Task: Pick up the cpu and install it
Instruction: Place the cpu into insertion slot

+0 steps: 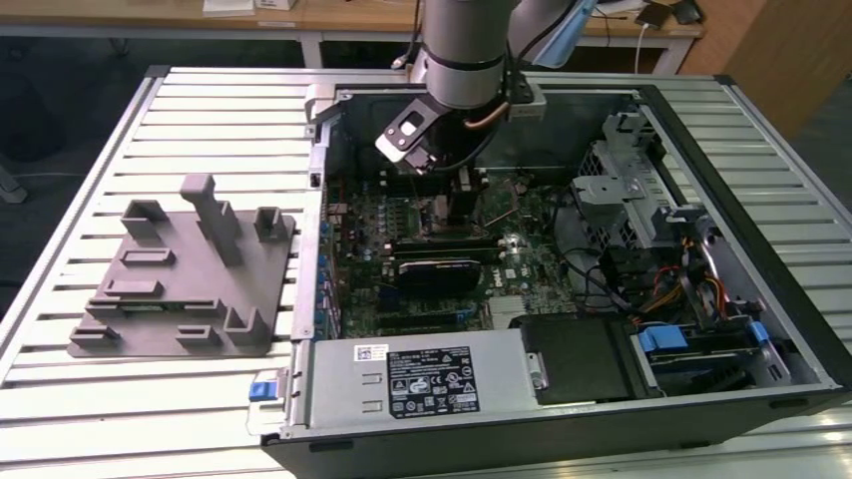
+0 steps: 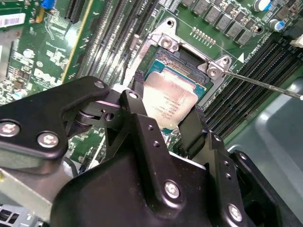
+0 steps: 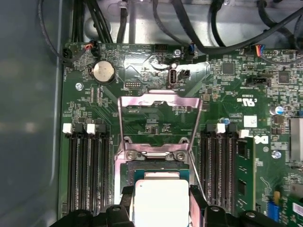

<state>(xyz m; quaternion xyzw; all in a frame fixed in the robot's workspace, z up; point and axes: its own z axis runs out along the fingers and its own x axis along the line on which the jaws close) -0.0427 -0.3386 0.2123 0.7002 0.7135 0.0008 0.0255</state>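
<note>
The cpu (image 2: 171,100) is a silver square chip with a thin green rim, lying at the black motherboard socket (image 2: 187,59) inside the open computer case. My gripper (image 2: 166,108) is shut on the cpu, with one black finger (image 2: 138,84) against each of two opposite edges. In the first wrist view the cpu (image 3: 161,201) sits between the fingertips (image 3: 127,196), just below the raised metal load plate (image 3: 160,101). In the exterior view my gripper (image 1: 460,215) reaches down onto the board near the case's far side. I cannot tell whether the chip is fully seated.
A thin metal lever (image 2: 265,84) sticks out beside the socket. Memory slots (image 3: 85,165) flank it on both sides. A grey fixture plate (image 1: 187,289) with upright posts lies at the exterior view's left. The power supply (image 1: 413,379) and drive cage (image 1: 639,180) fill other parts of the case.
</note>
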